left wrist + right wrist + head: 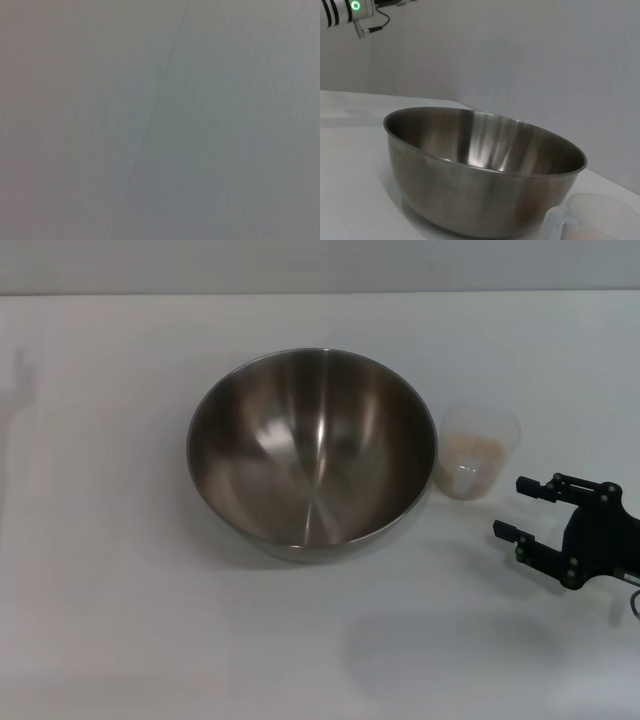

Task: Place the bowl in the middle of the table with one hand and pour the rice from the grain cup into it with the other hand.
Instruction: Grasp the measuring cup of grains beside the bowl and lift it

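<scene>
right claw [522, 508] spread, frosted grain cup [480, 452] holding rice [472, 450]

From the head we looked down on the tabletop [120, 620] from above. The right wrist camera sat low and close beside the bowl [312, 450], facing it sideways; both views shared the bowl and the grain cup [480, 452]. The left wrist camera showed only a plain grey surface.
</scene>
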Robot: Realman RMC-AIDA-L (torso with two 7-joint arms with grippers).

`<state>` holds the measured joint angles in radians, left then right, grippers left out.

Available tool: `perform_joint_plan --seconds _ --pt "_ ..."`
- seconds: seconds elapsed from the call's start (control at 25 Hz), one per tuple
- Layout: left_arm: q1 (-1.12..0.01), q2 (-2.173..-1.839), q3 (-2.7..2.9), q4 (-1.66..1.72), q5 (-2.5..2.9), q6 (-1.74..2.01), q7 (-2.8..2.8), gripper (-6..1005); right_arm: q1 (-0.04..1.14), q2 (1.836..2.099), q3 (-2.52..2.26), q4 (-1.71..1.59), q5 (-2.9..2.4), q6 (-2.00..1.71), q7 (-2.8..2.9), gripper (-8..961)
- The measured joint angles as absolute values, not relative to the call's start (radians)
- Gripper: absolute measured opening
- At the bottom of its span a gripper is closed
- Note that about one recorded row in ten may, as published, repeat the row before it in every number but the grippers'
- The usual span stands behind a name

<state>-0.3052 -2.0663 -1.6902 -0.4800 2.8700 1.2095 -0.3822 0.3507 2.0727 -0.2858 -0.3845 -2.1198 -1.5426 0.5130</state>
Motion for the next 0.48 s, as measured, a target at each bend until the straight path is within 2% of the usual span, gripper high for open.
perform_joint_plan --seconds 0.48 --pt "-0.305 -2.066 -1.69 -0.48 2.87 1.236 -0.381 576 0.369 2.073 -0.287 -0.355 -2.119 -1.51 0.488 534"
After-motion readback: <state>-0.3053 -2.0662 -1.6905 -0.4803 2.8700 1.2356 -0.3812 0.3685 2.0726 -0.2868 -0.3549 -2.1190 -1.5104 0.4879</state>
